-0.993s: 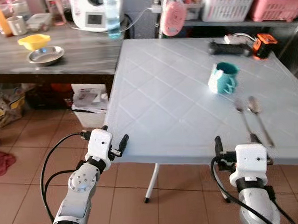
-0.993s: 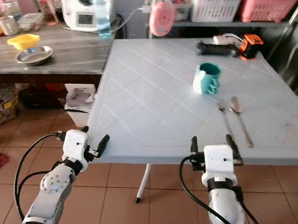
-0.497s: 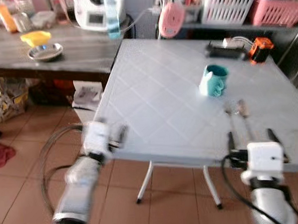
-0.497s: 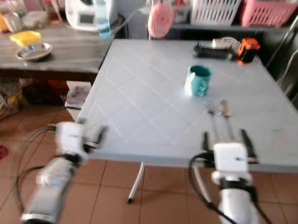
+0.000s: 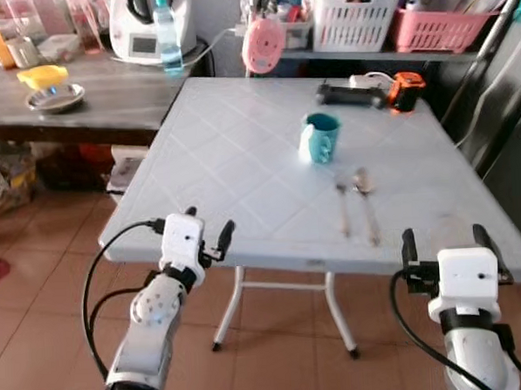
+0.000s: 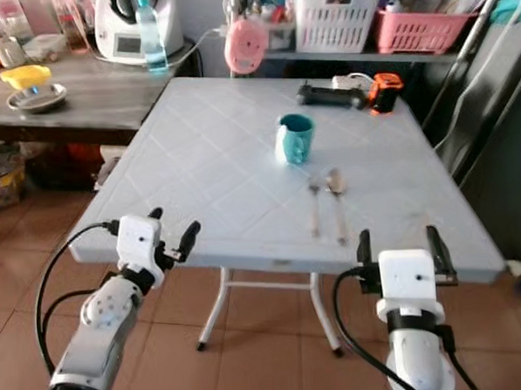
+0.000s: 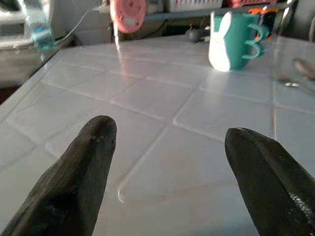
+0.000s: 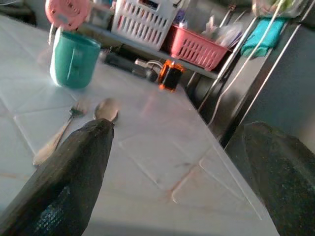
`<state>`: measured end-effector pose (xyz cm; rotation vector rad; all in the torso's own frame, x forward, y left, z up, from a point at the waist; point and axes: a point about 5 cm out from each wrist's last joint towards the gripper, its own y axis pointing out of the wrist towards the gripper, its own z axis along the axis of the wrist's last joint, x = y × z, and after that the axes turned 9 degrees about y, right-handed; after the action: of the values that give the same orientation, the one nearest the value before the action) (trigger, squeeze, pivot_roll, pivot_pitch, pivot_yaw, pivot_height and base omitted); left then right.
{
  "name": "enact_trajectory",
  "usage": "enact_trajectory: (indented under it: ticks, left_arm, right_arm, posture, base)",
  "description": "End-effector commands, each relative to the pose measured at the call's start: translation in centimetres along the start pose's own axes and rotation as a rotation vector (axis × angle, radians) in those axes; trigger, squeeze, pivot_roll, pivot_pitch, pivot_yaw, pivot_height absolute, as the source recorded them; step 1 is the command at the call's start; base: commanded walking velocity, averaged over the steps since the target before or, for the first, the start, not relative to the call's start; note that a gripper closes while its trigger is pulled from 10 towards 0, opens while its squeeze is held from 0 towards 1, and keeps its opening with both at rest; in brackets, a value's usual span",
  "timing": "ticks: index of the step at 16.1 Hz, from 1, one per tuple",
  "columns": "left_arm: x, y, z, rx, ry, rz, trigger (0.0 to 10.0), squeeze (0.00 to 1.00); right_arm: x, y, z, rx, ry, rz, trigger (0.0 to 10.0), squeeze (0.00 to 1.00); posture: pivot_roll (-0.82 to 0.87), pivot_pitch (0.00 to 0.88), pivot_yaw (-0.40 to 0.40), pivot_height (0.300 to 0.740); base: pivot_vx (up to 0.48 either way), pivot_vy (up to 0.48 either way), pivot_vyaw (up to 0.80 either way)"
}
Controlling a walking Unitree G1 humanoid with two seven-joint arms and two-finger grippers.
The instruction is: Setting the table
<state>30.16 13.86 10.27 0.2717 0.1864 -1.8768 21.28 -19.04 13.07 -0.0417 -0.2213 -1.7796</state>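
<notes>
A white square table (image 5: 233, 166) stands before me. On it a teal mug (image 5: 320, 137) stands upright, with a fork (image 5: 342, 206) and a spoon (image 5: 364, 198) lying side by side in front of it. My left gripper (image 5: 210, 228) is open at the table's near left edge, with nothing between its fingers (image 7: 78, 167). My right gripper (image 5: 445, 239) is open at the near right corner, also holding nothing. The right wrist view looks past that gripper's fingers (image 8: 69, 177) to the mug (image 8: 74, 59), the fork (image 8: 59, 132) and the spoon (image 8: 106, 109).
A black and orange tool (image 5: 369, 91) lies at the table's far edge. To the left a wooden counter (image 5: 106, 85) holds a yellow bowl (image 5: 43, 76), a metal bowl (image 5: 54, 99) and a bottle (image 5: 167, 38). Baskets (image 5: 356, 15) stand behind. A dark metal panel (image 5: 502, 139) is close on the right.
The whole picture has shifted: the camera has drawn back and moved right, so more of the table shows. Both grippers stay open near the front edge. The mug and cutlery have not moved.
</notes>
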Motion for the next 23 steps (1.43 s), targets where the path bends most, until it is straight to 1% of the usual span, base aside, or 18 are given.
enact_trajectory:
  ticks: [1,3,5,9,14,18,23]
  left_arm:
    - [-0.5,-0.1,-0.1,-0.01,0.002,0.019,10.0,0.0]
    - [-0.4,0.0,-0.1,-0.01,0.0,0.018,10.0,0.0]
    - [-0.2,0.0,0.0,-0.007,-0.017,0.013,10.0,0.0]
    - [-0.4,0.5,0.1,-0.005,-0.01,0.013,10.0,0.0]
    - [-0.3,0.8,0.2,-0.005,-0.017,-0.002,10.0,0.0]
    - [-0.8,0.9,0.0,-0.016,-0.024,0.013,10.0,0.0]
    - [-0.8,0.9,-0.1,-0.024,-0.025,0.01,10.0,0.0]
  right_arm:
    - [-0.3,0.1,0.4,0.013,0.002,0.006,10.0,0.0]
    - [-0.4,0.0,0.1,-0.002,0.009,0.013,10.0,0.0]
    - [-0.8,0.0,-0.1,-0.011,0.009,0.027,10.0,0.0]
    - [-1.5,0.2,-0.3,-0.025,0.024,0.059,10.0,0.0]
    - [-1.7,0.1,-0.6,-0.033,0.026,0.055,10.0,0.0]
    - [-1.6,0.0,-0.6,-0.038,0.034,0.051,10.0,0.0]
    - [-1.8,0.0,-0.6,-0.038,0.046,0.054,10.0,0.0]
  posture:
    - [0.06,0.069,-0.027,0.74]
    - [0.06,0.071,-0.025,0.74]
    - [0.07,0.072,-0.022,0.74]
    - [0.07,0.07,-0.019,0.74]
    - [0.07,0.072,-0.009,0.74]
    - [0.07,0.073,-0.008,0.74]
    - [0.07,0.077,-0.008,0.74]
  base:
    - [0.0,-0.307,0.0]
    - [0.0,-0.307,0.0]
    - [0.0,0.0,0.0]
    - [0.0,0.0,0.0]
    - [0.0,0.0,0.0]
    - [0.0,0.0,0.0]
    - [0.0,0.0,-0.63]
